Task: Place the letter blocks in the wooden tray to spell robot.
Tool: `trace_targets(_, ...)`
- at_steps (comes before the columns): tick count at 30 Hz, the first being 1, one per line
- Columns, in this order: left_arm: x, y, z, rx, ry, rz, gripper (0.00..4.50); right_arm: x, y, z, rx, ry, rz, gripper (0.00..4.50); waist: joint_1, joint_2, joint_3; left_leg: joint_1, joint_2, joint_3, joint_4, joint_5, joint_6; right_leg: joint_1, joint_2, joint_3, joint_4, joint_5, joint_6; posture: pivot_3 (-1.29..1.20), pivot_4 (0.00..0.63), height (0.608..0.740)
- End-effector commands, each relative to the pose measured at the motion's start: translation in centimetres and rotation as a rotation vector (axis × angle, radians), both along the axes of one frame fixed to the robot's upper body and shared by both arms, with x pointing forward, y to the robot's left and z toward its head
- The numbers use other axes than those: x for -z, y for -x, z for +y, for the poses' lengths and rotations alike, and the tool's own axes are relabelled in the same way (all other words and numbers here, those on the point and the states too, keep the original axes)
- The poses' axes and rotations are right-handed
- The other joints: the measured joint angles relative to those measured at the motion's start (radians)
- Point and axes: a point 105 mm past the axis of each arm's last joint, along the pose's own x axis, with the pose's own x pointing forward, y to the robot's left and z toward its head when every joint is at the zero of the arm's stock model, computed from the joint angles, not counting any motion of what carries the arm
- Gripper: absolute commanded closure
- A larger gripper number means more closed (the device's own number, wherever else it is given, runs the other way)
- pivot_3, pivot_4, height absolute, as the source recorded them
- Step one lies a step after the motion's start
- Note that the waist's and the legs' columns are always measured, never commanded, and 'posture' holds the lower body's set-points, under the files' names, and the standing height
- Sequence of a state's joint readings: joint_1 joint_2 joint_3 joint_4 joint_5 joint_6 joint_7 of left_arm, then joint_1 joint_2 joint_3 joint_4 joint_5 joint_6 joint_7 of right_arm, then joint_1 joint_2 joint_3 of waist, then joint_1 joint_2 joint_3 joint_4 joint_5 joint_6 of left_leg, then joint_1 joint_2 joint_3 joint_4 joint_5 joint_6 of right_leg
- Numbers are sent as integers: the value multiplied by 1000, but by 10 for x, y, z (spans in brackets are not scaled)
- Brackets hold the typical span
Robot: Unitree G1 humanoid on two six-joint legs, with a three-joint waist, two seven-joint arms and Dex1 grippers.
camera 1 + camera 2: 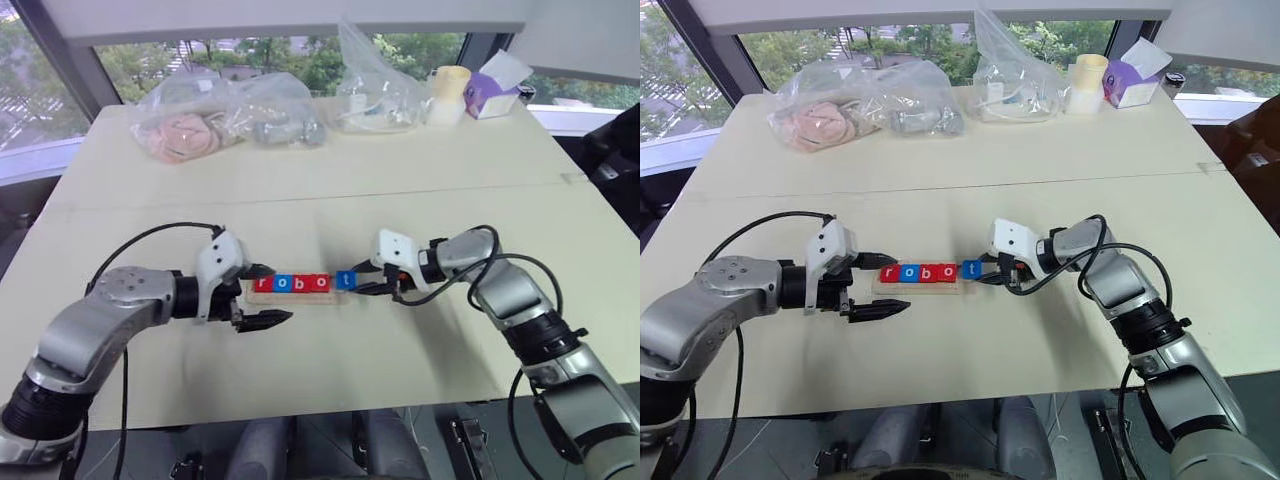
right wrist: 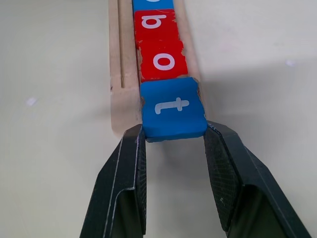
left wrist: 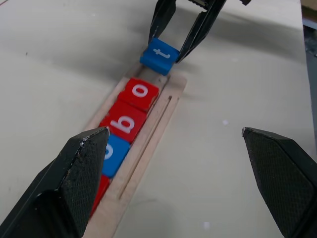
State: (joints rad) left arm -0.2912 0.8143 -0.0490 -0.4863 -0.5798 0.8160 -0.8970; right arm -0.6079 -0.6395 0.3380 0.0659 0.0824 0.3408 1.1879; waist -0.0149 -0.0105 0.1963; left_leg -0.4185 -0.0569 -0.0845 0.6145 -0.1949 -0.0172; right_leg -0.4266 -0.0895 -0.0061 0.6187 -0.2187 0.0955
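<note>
Pale wood forms the wooden tray (image 1: 292, 296), lying across the near middle of the cream desk (image 1: 320, 180) between the two arms; four letter blocks, red r (image 1: 264, 284), blue o (image 1: 281, 284), red b (image 1: 299, 283) and red o (image 1: 318, 283), sit side by side in its recess; the blue t block (image 2: 173, 110) is at the tray's right end, pinched between the fingers of the right gripper (image 2: 173, 141), its inner edge just short of the red o and its outer part overhanging the tray's end, seemingly tilted and not yet seated; the left gripper (image 1: 264, 296) hovers at the tray's left end, fingers spread wide around that end and holding nothing; the step in hand is judged to be the seating of the last letter; the next move likely calls for easing the t down flat into the remaining slot, flush with its neighbour, before the fingers part, without nudging the row; far across the desk lie clear plastic bags (image 1: 230, 118), a pale cup (image 1: 448, 92) and a purple tissue box (image 1: 492, 95)
</note>
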Motion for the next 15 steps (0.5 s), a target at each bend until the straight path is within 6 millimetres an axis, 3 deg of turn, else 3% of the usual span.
trace_targets(1, -7, 2, -6, 21, 5, -24, 0, -4, 0, 3, -8, -9, -22, 3419, 0, 0, 0, 0, 0, 0, 0, 0, 0, 0, 0, 0, 0, 0, 0, 0, 150, 740)
trace_targets(15, 0, 2, 5, -13, 9, -19, 0, 4, -4, 17, -37, 16, 3, 3419, 1, 0, 0, 0, 0, 0, 0, 0, 0, 0, 0, 0, 0, 0, 0, 0, 150, 740)
